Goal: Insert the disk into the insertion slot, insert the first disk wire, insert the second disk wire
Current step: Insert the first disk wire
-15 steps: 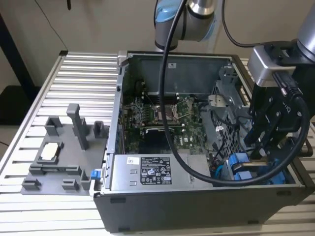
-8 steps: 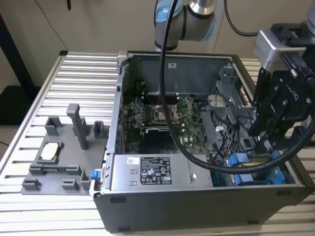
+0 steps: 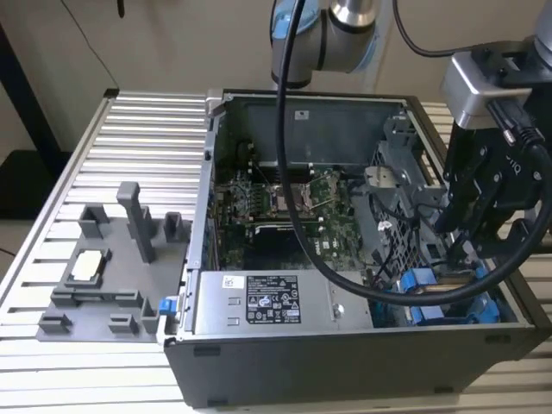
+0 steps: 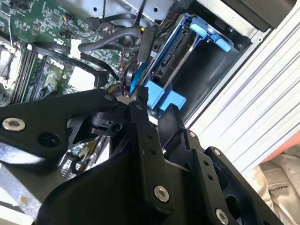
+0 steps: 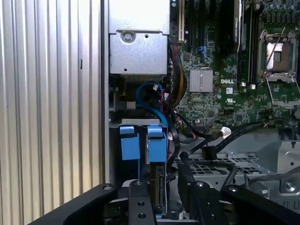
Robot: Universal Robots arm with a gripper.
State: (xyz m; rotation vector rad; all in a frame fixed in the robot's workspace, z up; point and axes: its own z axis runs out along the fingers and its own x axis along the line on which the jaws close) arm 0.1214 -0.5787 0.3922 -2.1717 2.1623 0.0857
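The disk (image 3: 431,297) stands on edge in its blue carrier in the insertion slot (image 3: 504,312), at the case's front corner on the exterior view's right. In the first wrist view its thin edge (image 5: 159,187) runs down below two blue carrier tabs (image 5: 157,143). My gripper (image 3: 459,252) hangs right over it. Both wrist views show my gripper (image 4: 156,107) (image 5: 161,183) closed, its black fingers either side of the carrier (image 4: 164,97). A blue wire (image 5: 151,102) and black wires (image 4: 101,44) loop beside the bay (image 4: 211,70).
The grey power-supply box (image 3: 259,302) fills the left part of the case's front in the exterior view. The green motherboard (image 3: 285,207) lies behind it. A perforated drive cage (image 3: 401,164) stands just past the bay. A grey fixture plate (image 3: 103,267) sits on the ribbed table at the exterior view's left.
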